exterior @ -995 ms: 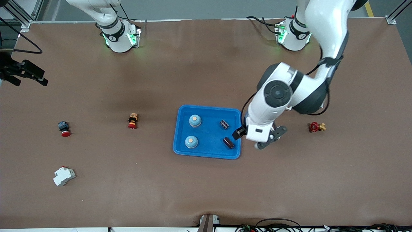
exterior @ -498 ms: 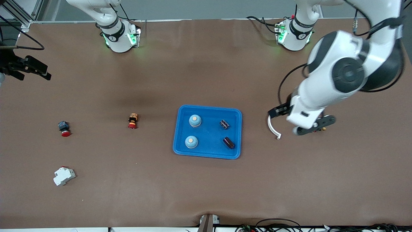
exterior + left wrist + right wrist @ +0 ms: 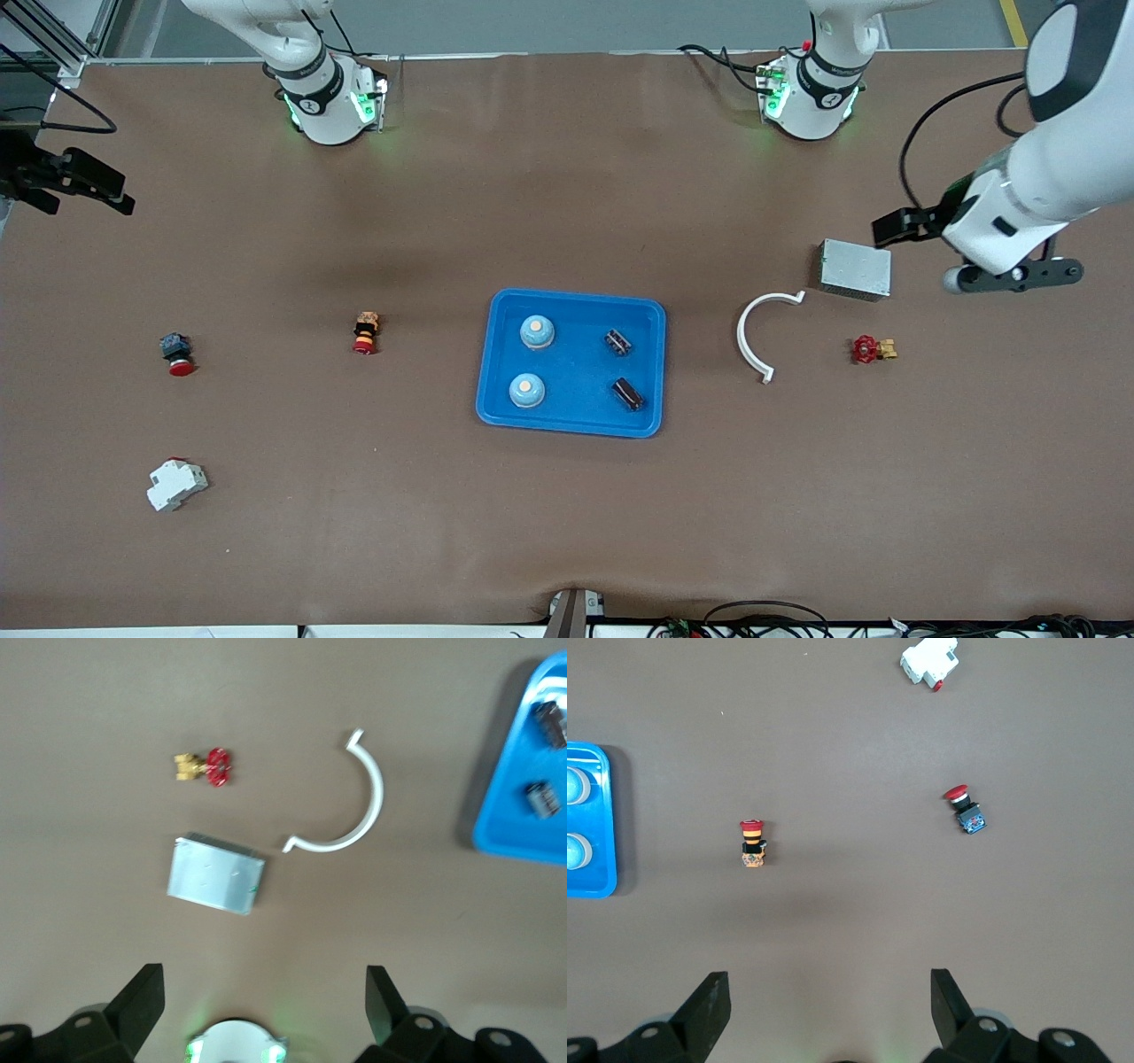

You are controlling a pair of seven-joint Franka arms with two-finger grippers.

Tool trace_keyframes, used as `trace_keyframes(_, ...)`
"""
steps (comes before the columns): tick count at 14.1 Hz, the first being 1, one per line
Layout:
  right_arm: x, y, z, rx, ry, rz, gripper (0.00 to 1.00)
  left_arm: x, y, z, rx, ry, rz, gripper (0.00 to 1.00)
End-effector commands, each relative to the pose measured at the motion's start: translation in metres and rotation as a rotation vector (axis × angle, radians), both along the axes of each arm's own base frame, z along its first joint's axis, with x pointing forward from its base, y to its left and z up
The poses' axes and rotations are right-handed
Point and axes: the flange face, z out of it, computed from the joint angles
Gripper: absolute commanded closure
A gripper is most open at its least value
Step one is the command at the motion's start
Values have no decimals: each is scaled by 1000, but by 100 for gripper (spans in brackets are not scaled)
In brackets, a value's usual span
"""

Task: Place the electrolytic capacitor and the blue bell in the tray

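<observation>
Even overhead light, soft shadows on the table; left wrist view slightly blurred

High front view, downward wrist views, all sharing tray

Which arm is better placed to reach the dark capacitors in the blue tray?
Probably left: the capacitors lie in the half of the tray toward the left arm, and the left gripper hovers by the grey box, closer than the right gripper.

Bare brown table surface lies open all around the shallow bright-blue plastic tray. Toward the left arm's end, a white curved plastic clip and a grey metal box stand in the way.
</observation>
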Motion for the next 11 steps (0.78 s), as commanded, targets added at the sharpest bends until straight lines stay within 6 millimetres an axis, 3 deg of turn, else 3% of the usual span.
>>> trace_keyframes(1,-9,-7,10,3,-5,-37,0,-30,32,-12,-16,-8,-48,0)
trace_keyframes(7,-12,-10,10,8,-2,-104,0,-75,51,-86,22,-128,-91,0)
trace_keyframes(9,-13,-8,13,8,-8,-101,0,-82,52,-108,29,-161,-95,0)
trace_keyframes(11,-12,-8,12,7,-11,-100,0,-85,52,-117,32,-176,-96,0)
